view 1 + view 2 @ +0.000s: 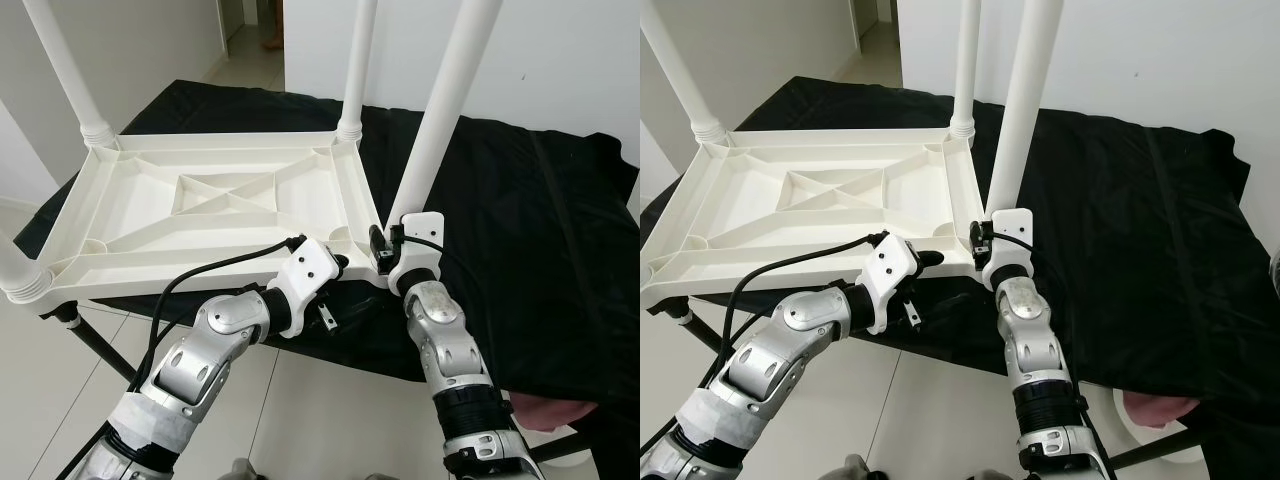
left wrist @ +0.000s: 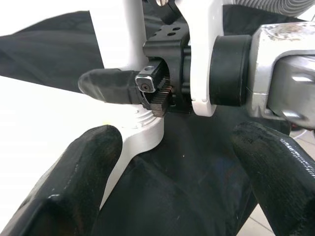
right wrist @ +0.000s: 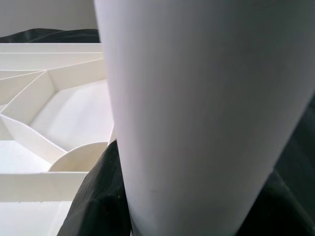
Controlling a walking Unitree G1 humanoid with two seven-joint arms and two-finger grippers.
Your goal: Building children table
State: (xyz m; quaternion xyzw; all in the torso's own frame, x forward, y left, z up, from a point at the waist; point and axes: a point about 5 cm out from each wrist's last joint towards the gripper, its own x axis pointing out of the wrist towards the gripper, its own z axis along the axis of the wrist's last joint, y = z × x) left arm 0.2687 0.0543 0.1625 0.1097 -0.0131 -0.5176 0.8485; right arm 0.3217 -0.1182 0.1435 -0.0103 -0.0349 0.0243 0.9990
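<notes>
White table top [image 1: 215, 190], white legs [image 1: 440, 110]; black cloth [image 1: 540, 220]; pale floor [image 1: 60, 390].

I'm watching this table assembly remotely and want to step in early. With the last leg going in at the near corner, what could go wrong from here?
The near-right leg stands about as plumb as the far legs; if it tilts, pressing may jam it in its socket.

The right gripper holds it low by the base, so the long top could swing.

The upturned tabletop overhangs the black-draped surface towards the robot; a push from the left gripper may slide or tip it.
</notes>
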